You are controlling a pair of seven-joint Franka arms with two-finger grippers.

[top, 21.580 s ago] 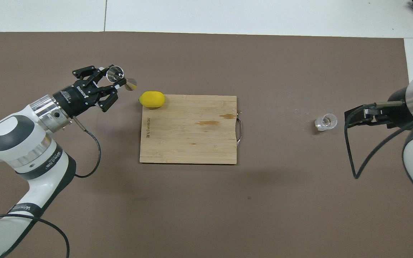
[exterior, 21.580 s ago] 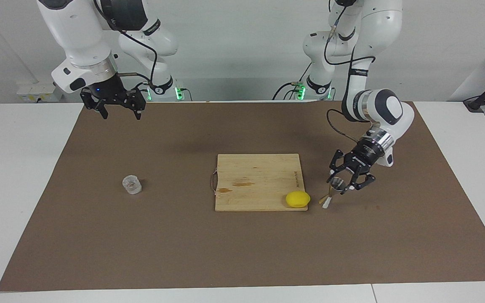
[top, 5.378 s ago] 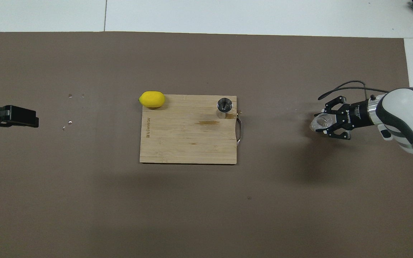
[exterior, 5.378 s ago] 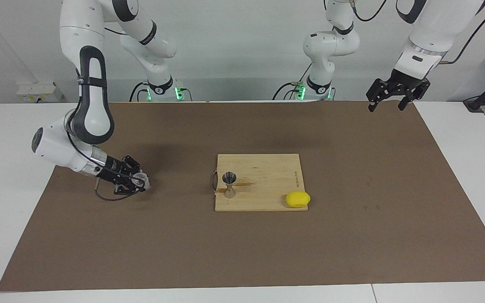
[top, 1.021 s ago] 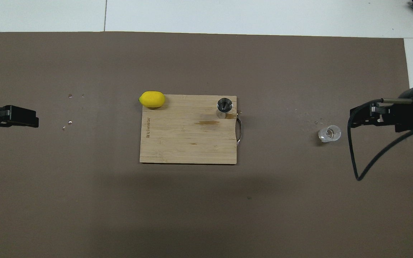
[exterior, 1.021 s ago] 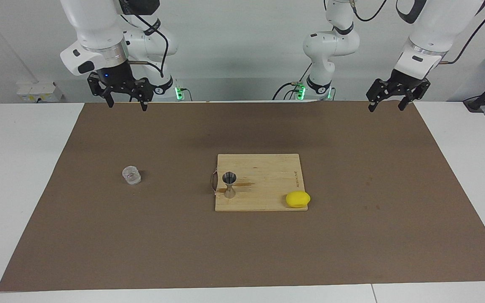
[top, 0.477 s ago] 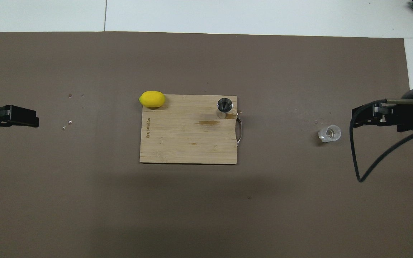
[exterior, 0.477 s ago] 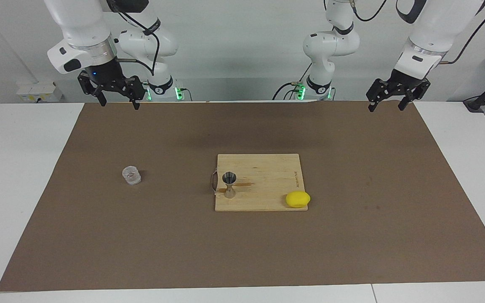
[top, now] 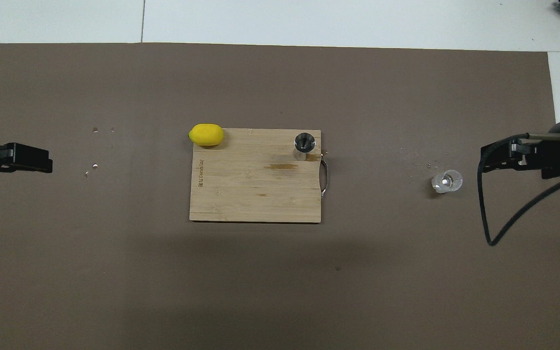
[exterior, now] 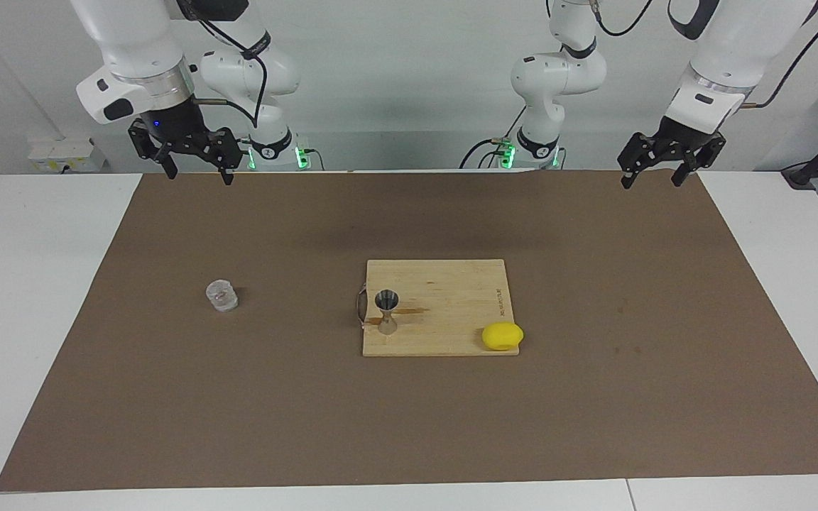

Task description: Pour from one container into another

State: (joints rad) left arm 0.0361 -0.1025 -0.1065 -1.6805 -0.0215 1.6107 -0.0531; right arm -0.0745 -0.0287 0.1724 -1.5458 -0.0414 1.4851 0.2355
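Note:
The small clear glass cup [exterior: 222, 296] [top: 447, 181] stands upright on the brown mat toward the right arm's end of the table. The steel jigger [exterior: 387, 311] [top: 304, 145] stands upright on the wooden cutting board [exterior: 444, 280] [top: 255, 194], at the corner by the board's metal handle. My right gripper [exterior: 197, 172] [top: 485, 163] hangs open and empty, high over the middle of the mat's edge at the right arm's end, well apart from the cup. My left gripper [exterior: 650, 180] [top: 46, 165] waits open and empty, high over the middle of the mat's edge at the left arm's end.
A yellow lemon [exterior: 502, 336] [top: 206, 134] lies at the board's corner farthest from the robots, toward the left arm's end. Small droplets [top: 94, 166] dot the mat toward the left arm's end, and a few more lie beside the cup.
My right gripper has drifted a little toward the right arm's end of the table, staying high and open. The cup has shifted a little, the jigger has gone from my left gripper to the board, and the left arm has risen and moved away; the lemon has not moved.

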